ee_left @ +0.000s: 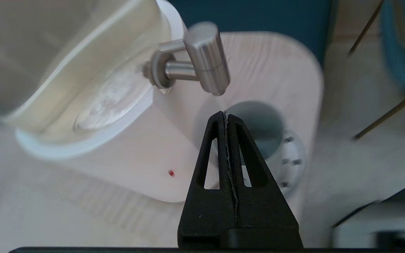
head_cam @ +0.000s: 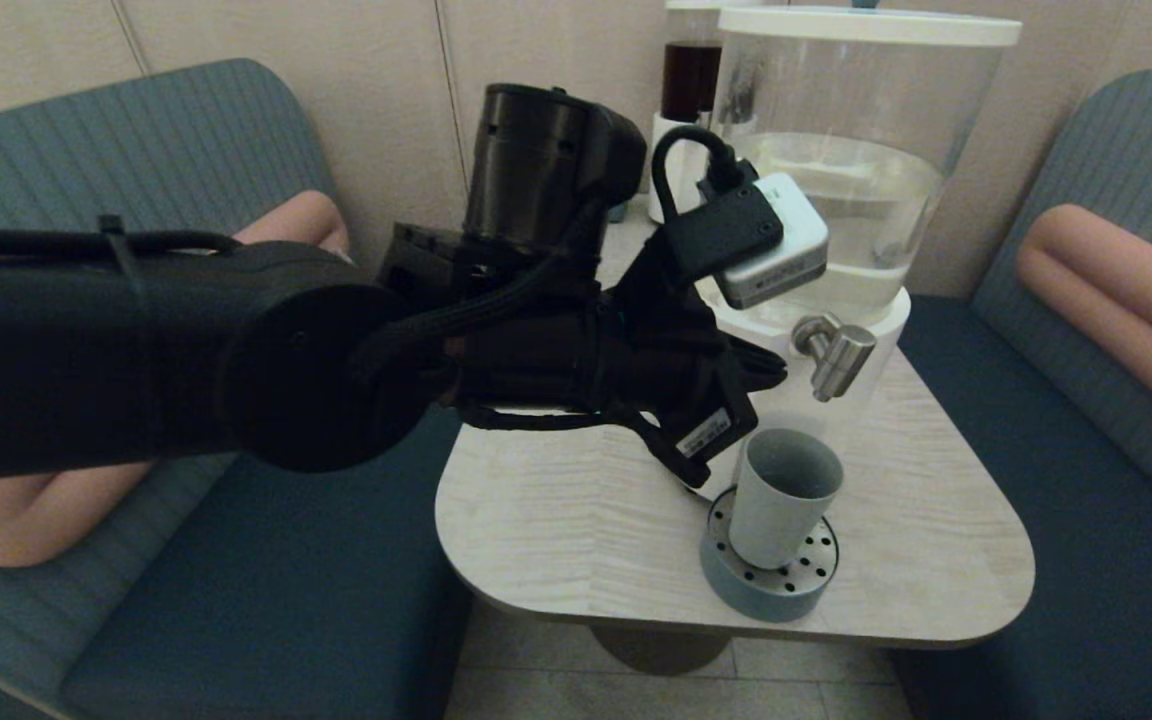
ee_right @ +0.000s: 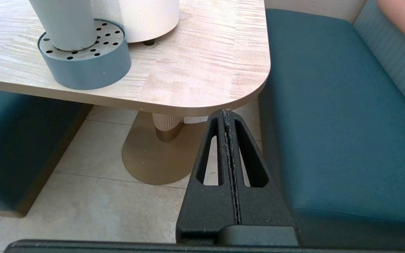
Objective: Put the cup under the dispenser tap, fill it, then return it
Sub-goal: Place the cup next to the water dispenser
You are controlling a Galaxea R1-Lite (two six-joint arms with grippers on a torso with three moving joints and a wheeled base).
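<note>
Under the dispenser tap (head_cam: 836, 357) the cup (head_cam: 784, 497) stands on the tray (head_cam: 772, 580); left end effector (ee_left: 226, 117) closed, empty, above it

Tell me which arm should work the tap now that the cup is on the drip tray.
Left. The left gripper, shut, hovers above the cup close beside the dispenser tap. The right gripper, also shut, hangs off the table edge, over the floor.

Hidden and cut off

In the head view the left arm (head_cam: 236, 370) covers the dispenser's (head_cam: 861, 150) left side; the cup's (ee_right: 63, 23) rim is cropped in the right wrist view.
</note>
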